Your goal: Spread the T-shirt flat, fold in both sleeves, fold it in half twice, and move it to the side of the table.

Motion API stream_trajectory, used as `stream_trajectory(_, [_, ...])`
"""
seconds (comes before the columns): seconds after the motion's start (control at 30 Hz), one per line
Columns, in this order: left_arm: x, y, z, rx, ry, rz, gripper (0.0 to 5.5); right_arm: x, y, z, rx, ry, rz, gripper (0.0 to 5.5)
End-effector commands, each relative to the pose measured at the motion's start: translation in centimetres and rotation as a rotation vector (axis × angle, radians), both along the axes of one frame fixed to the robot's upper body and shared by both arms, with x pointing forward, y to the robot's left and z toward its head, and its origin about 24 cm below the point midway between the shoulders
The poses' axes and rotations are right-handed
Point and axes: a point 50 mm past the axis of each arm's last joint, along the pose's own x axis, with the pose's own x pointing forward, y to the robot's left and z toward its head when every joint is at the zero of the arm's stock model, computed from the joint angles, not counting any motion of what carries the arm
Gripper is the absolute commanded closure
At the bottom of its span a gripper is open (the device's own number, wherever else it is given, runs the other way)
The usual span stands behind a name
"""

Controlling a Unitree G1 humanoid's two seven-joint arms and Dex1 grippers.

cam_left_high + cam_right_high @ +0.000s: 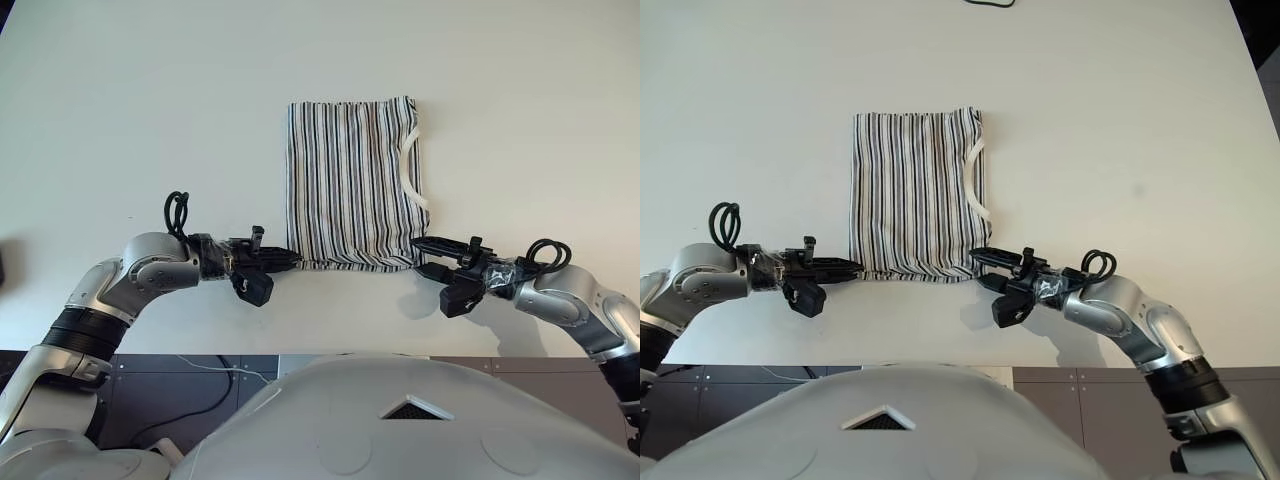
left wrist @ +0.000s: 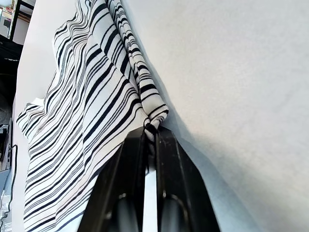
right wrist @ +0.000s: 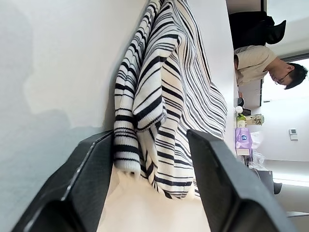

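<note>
The black-and-white striped T-shirt (image 1: pixel 350 185) lies folded into an upright rectangle on the white table (image 1: pixel 150 100), its white collar on the right edge. My left gripper (image 1: pixel 290 260) is shut on the shirt's near left corner; in the left wrist view the fabric (image 2: pixel 87 96) is pinched between the fingers (image 2: pixel 130 159). My right gripper (image 1: pixel 420 248) is at the near right corner. In the right wrist view its fingers (image 3: pixel 96 164) stand open on either side of the folded hem (image 3: pixel 169 87), apart from it on one side.
The table's near edge (image 1: pixel 330 352) runs just behind both wrists, with cables (image 1: pixel 215 368) on the floor below. Bare tabletop extends left, right and beyond the shirt.
</note>
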Motion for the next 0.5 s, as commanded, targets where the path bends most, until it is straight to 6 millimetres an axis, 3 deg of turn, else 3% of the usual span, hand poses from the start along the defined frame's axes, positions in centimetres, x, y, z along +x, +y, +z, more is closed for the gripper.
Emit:
stream_trajectory(0.03, [0.1,0.2,0.3,0.026,-0.004,-0.008,5.40,-0.9,-2.0,-2.3,-0.194,0.063,0.015,2.83])
stream_trajectory(0.27, [0.3,0.0,0.0,0.024,-0.007,-0.027,5.40,-1.1,0.8,-2.2,-0.091,0.030,0.089,2.83])
stream_trajectory(0.47, [0.2,0.5,-0.7,0.028,0.000,-0.019,5.40,-1.1,0.2,-2.1,-0.105,0.051,0.099,2.83])
stream_trajectory(0.5, [0.2,0.5,-0.8,0.028,0.000,-0.018,5.40,-1.0,0.1,-2.1,-0.108,0.057,0.095,3.03])
